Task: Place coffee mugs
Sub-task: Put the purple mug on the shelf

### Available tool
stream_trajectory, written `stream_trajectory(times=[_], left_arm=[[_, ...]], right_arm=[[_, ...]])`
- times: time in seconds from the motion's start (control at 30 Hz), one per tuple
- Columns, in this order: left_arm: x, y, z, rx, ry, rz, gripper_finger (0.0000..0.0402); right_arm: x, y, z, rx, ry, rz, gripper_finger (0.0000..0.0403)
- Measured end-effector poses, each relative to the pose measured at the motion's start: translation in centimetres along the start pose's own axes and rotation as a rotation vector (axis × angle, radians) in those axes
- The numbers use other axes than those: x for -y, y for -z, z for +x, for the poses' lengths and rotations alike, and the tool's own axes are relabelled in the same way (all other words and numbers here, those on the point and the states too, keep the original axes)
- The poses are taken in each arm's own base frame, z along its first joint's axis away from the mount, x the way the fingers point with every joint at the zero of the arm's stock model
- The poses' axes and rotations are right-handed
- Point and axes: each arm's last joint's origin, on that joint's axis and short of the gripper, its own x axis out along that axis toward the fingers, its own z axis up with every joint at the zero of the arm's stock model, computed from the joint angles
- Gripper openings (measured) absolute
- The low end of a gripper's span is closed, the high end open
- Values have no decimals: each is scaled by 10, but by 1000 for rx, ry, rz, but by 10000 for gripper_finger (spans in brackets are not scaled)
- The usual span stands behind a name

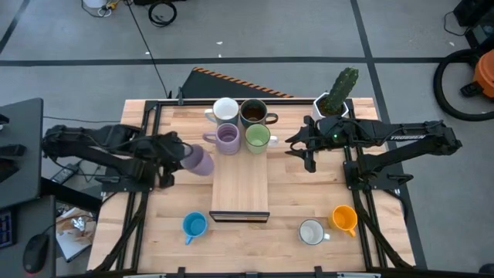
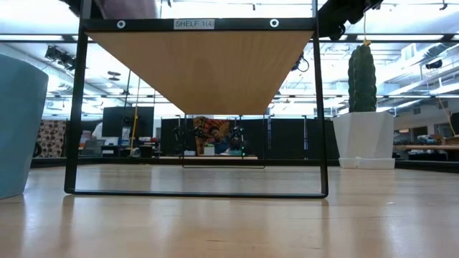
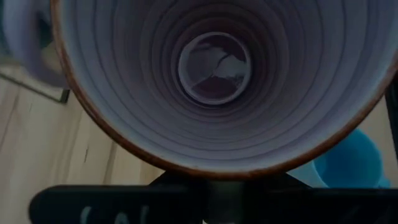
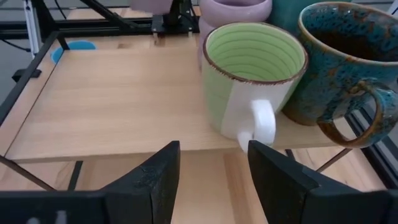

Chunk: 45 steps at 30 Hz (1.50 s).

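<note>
A raised wooden shelf (image 1: pixel 240 174) stands mid-table. On its far end sit a white mug (image 1: pixel 225 110), a dark speckled mug (image 1: pixel 253 113), a lilac mug (image 1: pixel 228 139) and a light green mug (image 1: pixel 258 137). My left gripper (image 1: pixel 179 159) is shut on a second lilac mug (image 1: pixel 201 161), held in the air beside the shelf's left edge. My right gripper (image 4: pixel 208 168) stands open to the right of the shelf, pointing at the green mug (image 4: pixel 249 74) and short of its white handle (image 4: pixel 258 127). A blue mug (image 1: pixel 194 225), a white mug (image 1: pixel 312 232) and an orange mug (image 1: pixel 344 219) stand on the table near the front. My left gripper holds the lilac mug by its handle; the brown-edged rim (image 3: pixel 211 175) and the gripper's own body hide the fingers. The mug's mouth faces back at the wrist, its bottom (image 3: pixel 214 68) pointing away. It is lifted clear of the table and the shelf.
A white pot with a green cactus (image 1: pixel 336 96) stands at the far right corner, behind my right arm. The shelf's near half (image 1: pixel 240 193) is bare wood. In the low view the blue mug (image 2: pixel 18 122) stands left of the shelf's black frame (image 2: pixel 72 107).
</note>
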Motion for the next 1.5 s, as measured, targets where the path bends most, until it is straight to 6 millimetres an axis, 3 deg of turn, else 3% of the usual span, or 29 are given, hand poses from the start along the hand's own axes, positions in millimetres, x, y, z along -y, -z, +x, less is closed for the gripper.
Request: stream_trajectory(times=[0.33,0.53,0.73,1.5], left_arm=[[-7,-52,34,-123,3,216,52],[-15,-71,55,-201,-7,287,52],[-24,-75,71,-259,-10,313,52],[-32,-77,84,-274,11,300,52]], right_arm=[[0,-4,0,41,-2,29,195],[0,-4,0,43,-2,36,195],[0,-4,0,43,-11,36,195],[-1,-6,0,58,-23,31,195]])
